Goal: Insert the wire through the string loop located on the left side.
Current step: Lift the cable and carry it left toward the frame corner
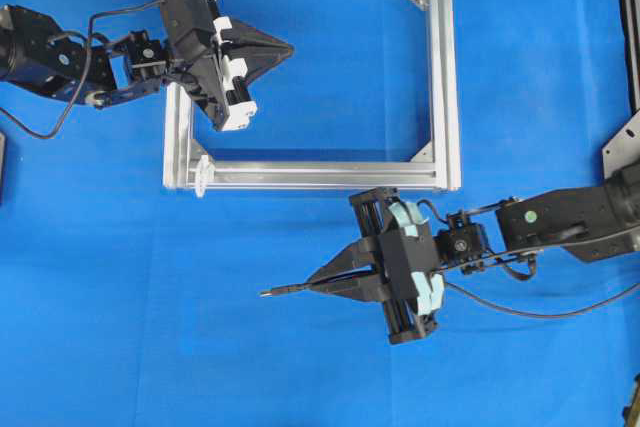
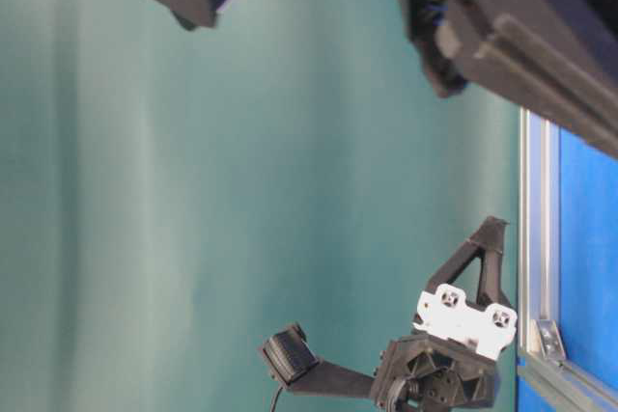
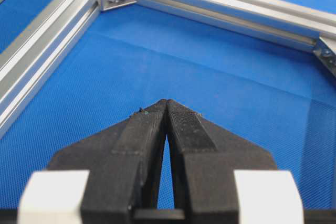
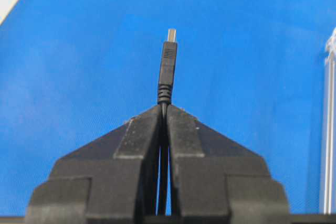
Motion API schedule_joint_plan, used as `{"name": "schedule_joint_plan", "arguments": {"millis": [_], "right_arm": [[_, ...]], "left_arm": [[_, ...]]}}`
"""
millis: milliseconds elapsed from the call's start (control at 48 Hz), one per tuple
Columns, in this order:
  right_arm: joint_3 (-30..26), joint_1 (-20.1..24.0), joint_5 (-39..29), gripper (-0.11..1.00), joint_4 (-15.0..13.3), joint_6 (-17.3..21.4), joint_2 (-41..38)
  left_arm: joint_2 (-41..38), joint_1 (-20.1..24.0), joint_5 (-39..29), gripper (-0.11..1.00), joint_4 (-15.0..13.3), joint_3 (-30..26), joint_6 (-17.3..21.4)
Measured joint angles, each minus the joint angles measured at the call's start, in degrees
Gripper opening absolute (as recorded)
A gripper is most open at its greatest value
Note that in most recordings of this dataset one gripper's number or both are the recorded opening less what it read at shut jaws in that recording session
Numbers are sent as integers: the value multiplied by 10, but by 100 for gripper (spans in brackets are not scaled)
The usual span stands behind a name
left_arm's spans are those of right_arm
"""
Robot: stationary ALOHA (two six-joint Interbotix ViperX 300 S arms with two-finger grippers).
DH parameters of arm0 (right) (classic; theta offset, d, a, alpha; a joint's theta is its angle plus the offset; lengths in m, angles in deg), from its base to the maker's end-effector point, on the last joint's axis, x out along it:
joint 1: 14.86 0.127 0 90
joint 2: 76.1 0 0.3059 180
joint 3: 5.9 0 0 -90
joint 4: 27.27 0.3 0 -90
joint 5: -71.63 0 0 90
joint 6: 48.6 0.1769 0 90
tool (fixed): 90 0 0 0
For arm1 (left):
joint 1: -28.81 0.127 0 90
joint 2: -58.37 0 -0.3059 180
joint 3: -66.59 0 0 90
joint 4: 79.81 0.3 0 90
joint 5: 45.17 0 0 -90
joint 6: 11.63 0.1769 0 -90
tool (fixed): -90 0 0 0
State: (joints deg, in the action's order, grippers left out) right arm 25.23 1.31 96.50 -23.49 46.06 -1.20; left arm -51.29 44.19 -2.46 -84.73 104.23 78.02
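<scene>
Between the right gripper's [image 4: 164, 109] closed fingers [image 4: 142, 135] sits the wire [image 4: 167, 69]: thin black cable, ribbed collar, thicker dark plug with small metal tip protruding, below the frame's [image 1: 445, 87] near edge. Left gripper [image 1: 288, 47] pinched shut, holding nothing, over the frame's left side. String loop [image 1: 201, 175]: tiny, white, at near-left corner.

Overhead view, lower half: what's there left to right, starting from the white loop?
Tiny white string loop on the silver aluminium frame's bottom-left corner → thin black wire's plug tip → right gripper, shut on the wire.
</scene>
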Motion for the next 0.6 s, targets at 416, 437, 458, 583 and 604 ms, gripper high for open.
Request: {"name": "schedule_joint_plan", "arguments": {"millis": [416,437,458,583,604], "right_arm": [[0,0,-3,0,0,0,2],[0,0,-4,0,0,0,2],[0,0,-3,0,0,0,2],[0,0,-4,0,0,0,2],[0,0,-4,0,0,0,2]], "left_arm": [[0,0,0,0,0,1,0],[-1,0,-1,0,0,0,0],[-1,0,-1,0,0,1,0],[0,0,-1,0,0,0,0],[-1,0,0,0,0,1,0]]}}
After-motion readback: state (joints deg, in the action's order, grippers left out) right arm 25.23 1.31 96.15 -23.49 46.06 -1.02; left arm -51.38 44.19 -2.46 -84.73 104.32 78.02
